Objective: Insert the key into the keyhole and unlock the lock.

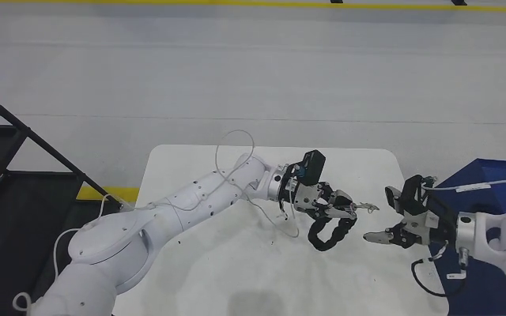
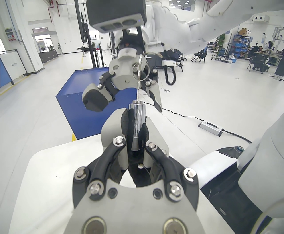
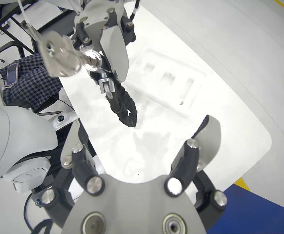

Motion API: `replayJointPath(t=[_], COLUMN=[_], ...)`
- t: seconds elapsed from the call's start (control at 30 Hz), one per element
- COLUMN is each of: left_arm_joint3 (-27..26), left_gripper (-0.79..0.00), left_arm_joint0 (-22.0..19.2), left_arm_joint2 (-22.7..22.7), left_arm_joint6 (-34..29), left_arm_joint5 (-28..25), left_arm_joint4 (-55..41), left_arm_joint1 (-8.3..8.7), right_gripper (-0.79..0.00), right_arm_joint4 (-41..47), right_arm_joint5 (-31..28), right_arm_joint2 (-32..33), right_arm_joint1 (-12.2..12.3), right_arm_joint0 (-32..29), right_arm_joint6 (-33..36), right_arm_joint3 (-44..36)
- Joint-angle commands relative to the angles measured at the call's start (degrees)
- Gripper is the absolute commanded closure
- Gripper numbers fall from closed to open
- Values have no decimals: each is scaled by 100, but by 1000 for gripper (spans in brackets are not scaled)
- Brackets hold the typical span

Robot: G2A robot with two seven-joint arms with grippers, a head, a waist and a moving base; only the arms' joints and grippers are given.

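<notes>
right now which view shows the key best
Right wrist view: the key shows broadside, its blade meeting the lock. The left wrist view shows it thin, edge-on; the top view shows only a tiny glint.

- Pale grey floor, with a yellow line along its far edge.
- White table with rounded corners.
- Blue cabinet just beside the table.
- Hall behind: chairs, shelving, ceiling lights.

Quantities: one counter, one lock, one inserted key, one three-recess foam tray, one left claw, one right claw.
</notes>
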Motion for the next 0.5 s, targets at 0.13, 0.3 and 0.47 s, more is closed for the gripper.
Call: replayJointPath(t=[0.13, 0.3, 0.47], left_arm_joint3=[-40, -20, 4], left_gripper=[0, 0, 0], left_arm_joint0=[-17, -18, -19], left_arm_joint2=[0, 0, 0], left_arm_joint6=[58, 75, 110], left_arm_joint5=[0, 0, 0], left_arm_joint4=[70, 81, 103], left_arm_joint1=[-45, -85, -123], right_gripper=[-357, -336, 0], right_arm_joint4=[-307, -305, -292], right_arm_joint5=[-32, -82, 11], right_arm_joint2=[-297, -571, -811], right_arm_joint1=[-62, -109, -158], right_arm_joint0=[54, 219, 394], right_arm_joint6=[-314, -441, -496], right_arm_joint3=[31, 74, 170])
